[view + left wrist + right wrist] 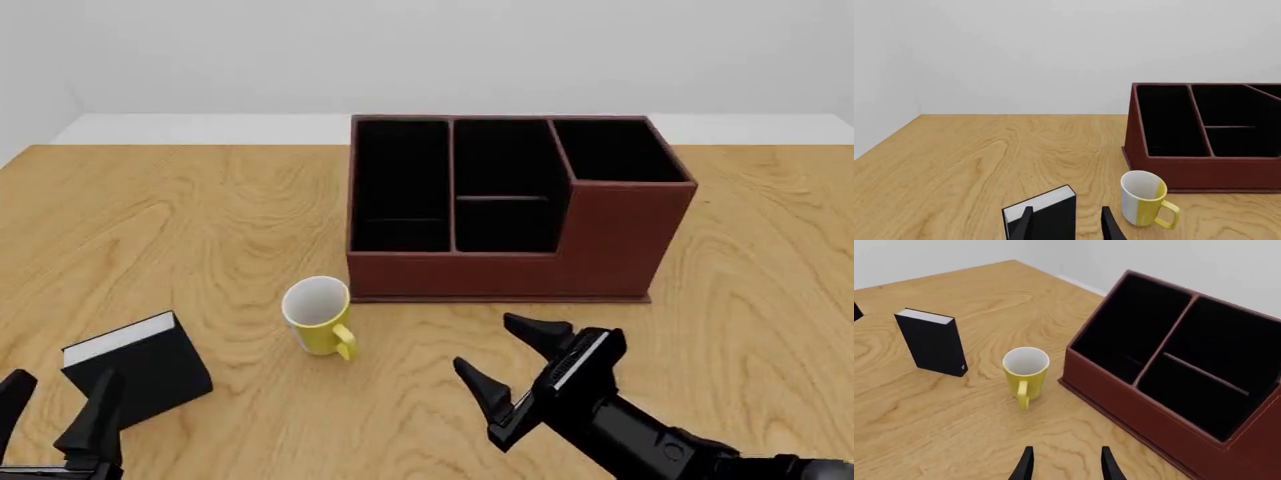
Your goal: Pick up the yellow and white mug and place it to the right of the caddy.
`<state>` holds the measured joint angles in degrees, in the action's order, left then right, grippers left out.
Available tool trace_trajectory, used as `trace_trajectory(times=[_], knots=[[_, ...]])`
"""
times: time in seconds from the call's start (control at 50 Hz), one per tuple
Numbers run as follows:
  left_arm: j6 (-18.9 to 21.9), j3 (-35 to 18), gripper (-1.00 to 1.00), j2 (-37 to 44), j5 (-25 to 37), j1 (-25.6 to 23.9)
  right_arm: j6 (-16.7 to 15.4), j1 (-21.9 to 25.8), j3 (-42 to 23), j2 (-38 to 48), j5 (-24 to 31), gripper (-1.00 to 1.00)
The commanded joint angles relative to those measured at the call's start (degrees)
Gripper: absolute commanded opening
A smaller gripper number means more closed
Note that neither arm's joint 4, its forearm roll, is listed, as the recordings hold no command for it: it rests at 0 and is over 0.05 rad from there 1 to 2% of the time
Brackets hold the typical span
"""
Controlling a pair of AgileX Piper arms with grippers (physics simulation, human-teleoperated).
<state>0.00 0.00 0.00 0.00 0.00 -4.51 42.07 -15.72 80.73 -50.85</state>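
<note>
In the front view, the yellow and white mug (318,314) stands upright a little left of centre on a pale wooden table (200,220) with a faint straight grain. It is a small smooth cylinder, yellow outside, white on its rim and inside, with a yellow loop handle turned toward the lower edge of the frame. Just behind it and to its right, close but apart, sits the caddy (514,205), a large rectangular box of dark reddish-brown, smooth material with plain edges and matte black compartments; its right end section rises taller than the rest. At lower left a small black book (140,366) with white page edges stands tilted on the table.

The right gripper (514,352) hangs at lower centre-right, in front of the caddy and right of the mug, its two black tapered fingers spread apart with nothing between them. The left gripper (56,408) sits in the lower left corner just before the book, its dark fingers also parted and empty. In the left wrist view the book (1044,215) shows between those fingers' tips, with the mug (1145,199) beside it.
</note>
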Motion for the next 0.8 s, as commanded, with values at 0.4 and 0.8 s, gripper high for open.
trace_trajectory(times=[0.4,0.8], knots=[[0.0,0.0,1.0,0.0,0.0,0.0,-0.26,2.36,-5.57,8.5,-1.96,1.0],[0.0,0.0,1.0,0.0,0.0,0.0,-0.04,4.22,-11.48,15.07,-1.24,1.0]])
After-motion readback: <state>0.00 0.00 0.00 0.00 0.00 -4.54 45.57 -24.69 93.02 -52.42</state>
